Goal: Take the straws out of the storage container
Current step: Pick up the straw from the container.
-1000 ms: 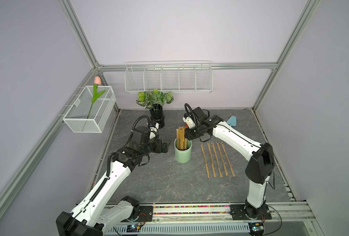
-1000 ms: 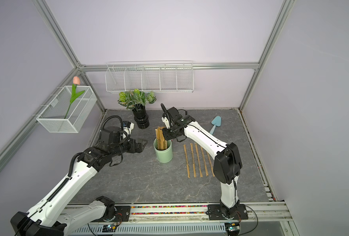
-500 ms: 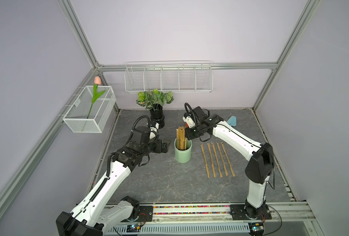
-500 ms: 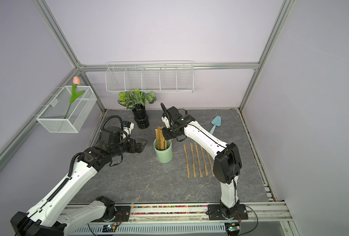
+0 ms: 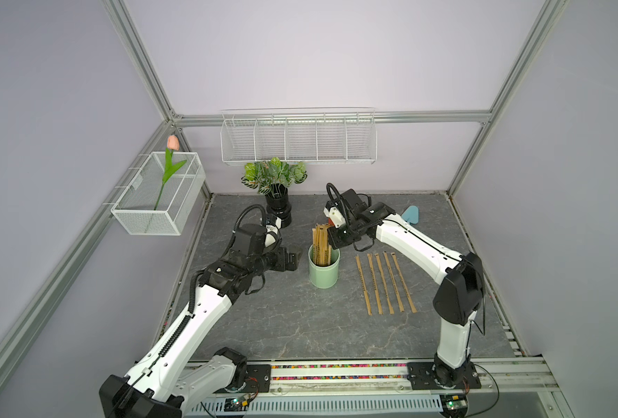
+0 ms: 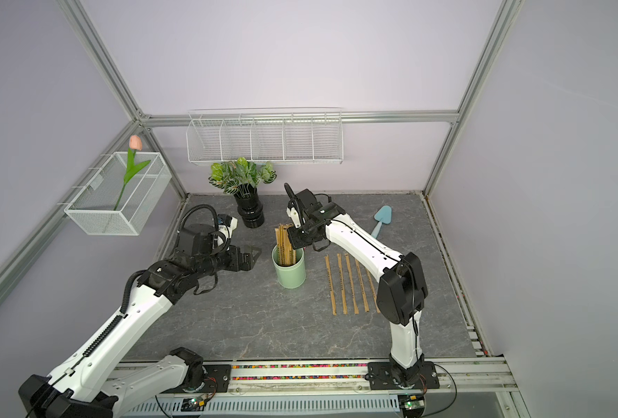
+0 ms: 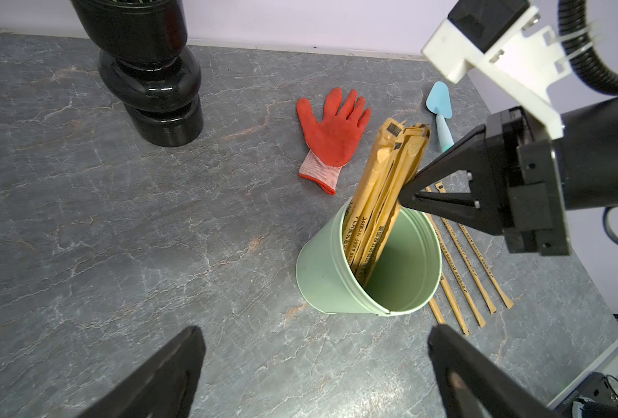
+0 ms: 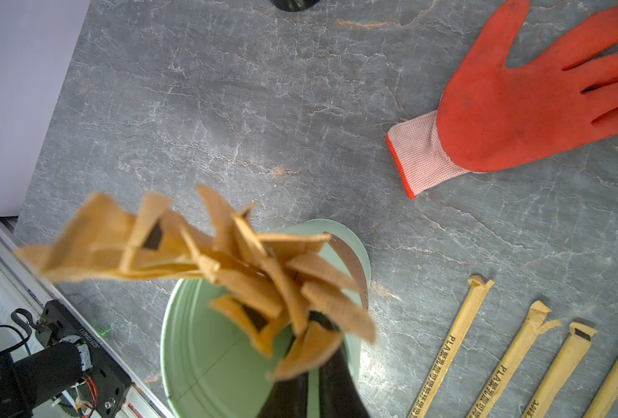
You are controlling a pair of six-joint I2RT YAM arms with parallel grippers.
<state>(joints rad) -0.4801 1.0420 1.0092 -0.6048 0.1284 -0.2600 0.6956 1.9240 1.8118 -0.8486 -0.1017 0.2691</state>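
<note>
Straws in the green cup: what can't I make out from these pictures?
- How many straws the right gripper pinches: right wrist view, blurred tops cover the jaws.
- Straw bottoms: both top views, cup wall hides them.
- Glove: both top views, right arm covers nearly all.

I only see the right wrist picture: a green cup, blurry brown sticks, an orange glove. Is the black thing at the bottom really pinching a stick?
Observer: Yes. The left wrist view shows the right gripper shut on the straws at the bundle's edge, just above the cup rim.
Visitor: I count four sticks lying out. Any more?
Observer: Five laid-out straws lie in a row in both top views.
Visitor: And the other arm?
Observer: The left gripper hangs open beside the cup, not touching it.
</note>
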